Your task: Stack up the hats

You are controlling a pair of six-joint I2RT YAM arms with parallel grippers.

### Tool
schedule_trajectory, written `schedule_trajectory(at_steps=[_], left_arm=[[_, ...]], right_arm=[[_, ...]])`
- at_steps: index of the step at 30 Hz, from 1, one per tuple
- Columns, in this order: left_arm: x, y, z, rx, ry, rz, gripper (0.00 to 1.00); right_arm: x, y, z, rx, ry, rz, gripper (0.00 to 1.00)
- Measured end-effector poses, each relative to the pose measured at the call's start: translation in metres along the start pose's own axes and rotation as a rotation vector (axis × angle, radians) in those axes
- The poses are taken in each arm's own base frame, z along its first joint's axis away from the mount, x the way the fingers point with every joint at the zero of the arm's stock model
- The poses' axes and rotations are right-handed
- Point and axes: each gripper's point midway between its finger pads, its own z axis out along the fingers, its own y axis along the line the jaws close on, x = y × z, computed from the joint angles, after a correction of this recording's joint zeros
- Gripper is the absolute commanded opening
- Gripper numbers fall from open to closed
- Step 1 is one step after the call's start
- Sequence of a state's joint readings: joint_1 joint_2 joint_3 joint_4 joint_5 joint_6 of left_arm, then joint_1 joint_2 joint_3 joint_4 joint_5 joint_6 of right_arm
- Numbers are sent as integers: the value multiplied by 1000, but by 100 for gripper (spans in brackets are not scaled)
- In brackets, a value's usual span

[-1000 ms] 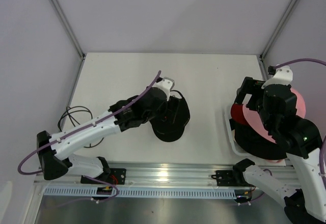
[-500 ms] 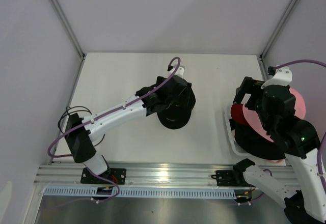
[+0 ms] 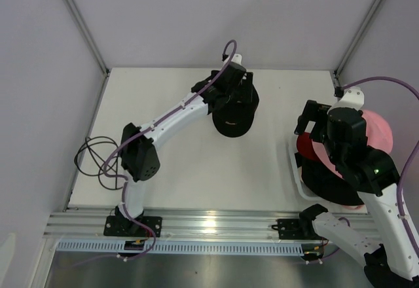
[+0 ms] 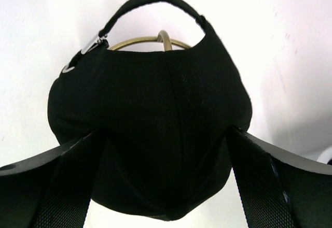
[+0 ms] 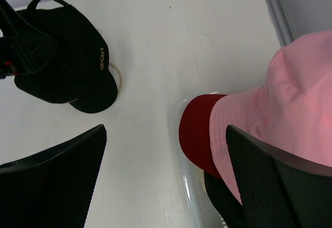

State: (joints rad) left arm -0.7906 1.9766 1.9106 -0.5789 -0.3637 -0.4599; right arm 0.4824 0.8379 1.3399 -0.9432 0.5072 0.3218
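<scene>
White table [image 3: 196, 170]: left gripper [image 4: 165, 129], jaws wide, straddles black cap [image 4: 166, 83], probably to shift it.
Right gripper [image 5: 165, 129] wide, empty, over pink hat [image 5: 290, 98].

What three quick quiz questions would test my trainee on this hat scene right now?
1. True or false: the red cap lies on top of the pink hat.
2. Which hat sits between the fingers of the left gripper? A) pink hat B) black cap C) red cap
3. In one word, what is printed on the black cap?
Key: 1 false, the pink hat overlaps the red cap from above. 2 B. 3 SPORT.
</scene>
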Motion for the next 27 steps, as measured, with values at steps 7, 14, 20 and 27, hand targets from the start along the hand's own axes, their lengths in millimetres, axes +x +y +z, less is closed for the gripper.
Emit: schedule_trajectory(at_steps=[7, 14, 20, 27], left_arm=[[-27, -9, 29, 30, -30, -30, 99], [-39, -3, 20, 70, -29, -40, 100], [-82, 2, -69, 158, -121, -55, 99], [-71, 102, -234, 53, -332, -244, 100]], right_arm=[[0, -6, 6, 32, 8, 12, 100], [11, 7, 10, -40, 57, 18, 100], [18, 22, 9, -114, 96, 29, 99], [14, 22, -7, -163, 64, 51, 99]])
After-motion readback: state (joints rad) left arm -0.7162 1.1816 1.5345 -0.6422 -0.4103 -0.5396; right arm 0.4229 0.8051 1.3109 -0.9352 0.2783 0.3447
